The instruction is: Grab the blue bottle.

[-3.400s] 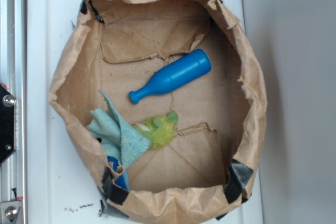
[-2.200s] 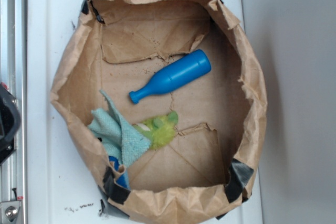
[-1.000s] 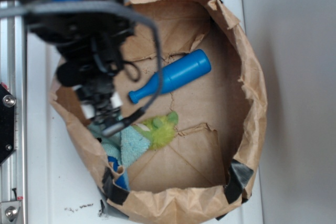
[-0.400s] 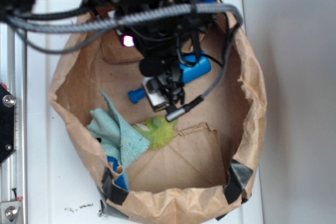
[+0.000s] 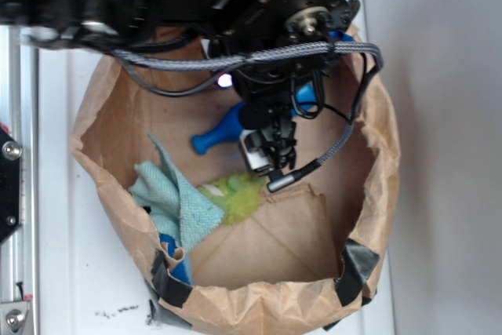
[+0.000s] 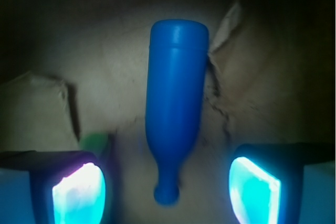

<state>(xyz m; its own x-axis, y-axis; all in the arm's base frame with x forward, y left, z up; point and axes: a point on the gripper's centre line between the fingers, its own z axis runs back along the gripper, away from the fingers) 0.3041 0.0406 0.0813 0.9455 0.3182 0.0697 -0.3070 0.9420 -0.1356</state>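
Your tool (image 6: 165,184) released, fingers (image 6: 79,190) spread wide. Blue bottle (image 6: 175,98) lies flat on paper bag (image 5: 314,225) floor just below tool, neck between fingers, untouched. Teal cloth (image 5: 176,202) off to side.

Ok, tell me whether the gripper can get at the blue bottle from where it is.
Probably yes. In the wrist view the blue bottle lies flat between the open gripper fingers, neck end nearest, with nothing across it. The teal cloth sits off to one side.
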